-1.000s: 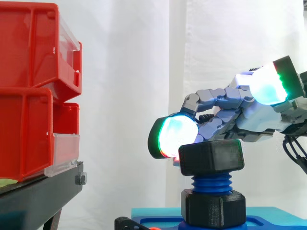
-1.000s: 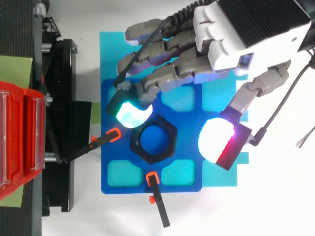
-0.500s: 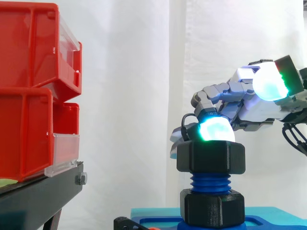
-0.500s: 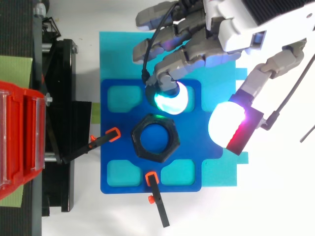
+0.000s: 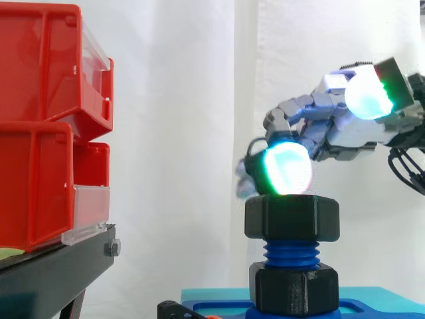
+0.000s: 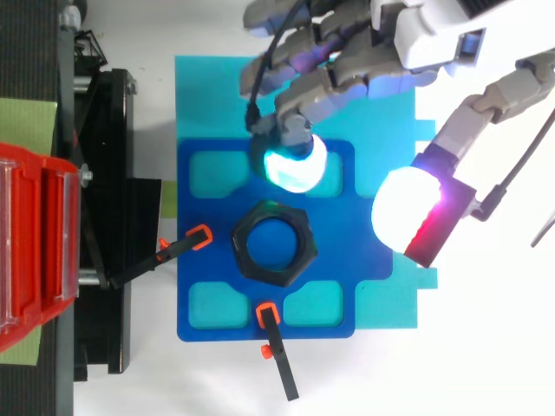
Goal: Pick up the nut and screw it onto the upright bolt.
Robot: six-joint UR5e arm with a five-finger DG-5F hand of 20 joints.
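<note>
Black and six-sided, the nut (image 5: 292,218) sits threaded on the top of the upright blue bolt (image 5: 291,251) in the side view, level, with a few threads bare between it and a second black nut (image 5: 295,288) at the bolt's foot. The hand (image 5: 352,136) reaches in from the right above it, released and grasping nothing, its fingers loosely bent. One cyan-green fingertip (image 5: 287,168) hangs just over the nut's top face. Red bins (image 5: 40,126) stand on a black stand (image 5: 53,272) at the left.

From the top view, the nut (image 6: 274,242) rings the bolt at the middle of a blue plate (image 6: 338,295). The hand (image 6: 425,39) comes from the far right. Its glowing fingertip (image 6: 295,165) lies on the far side of the nut, just apart from it, and the thumb's pad (image 6: 408,208) hovers to the right, well clear.
</note>
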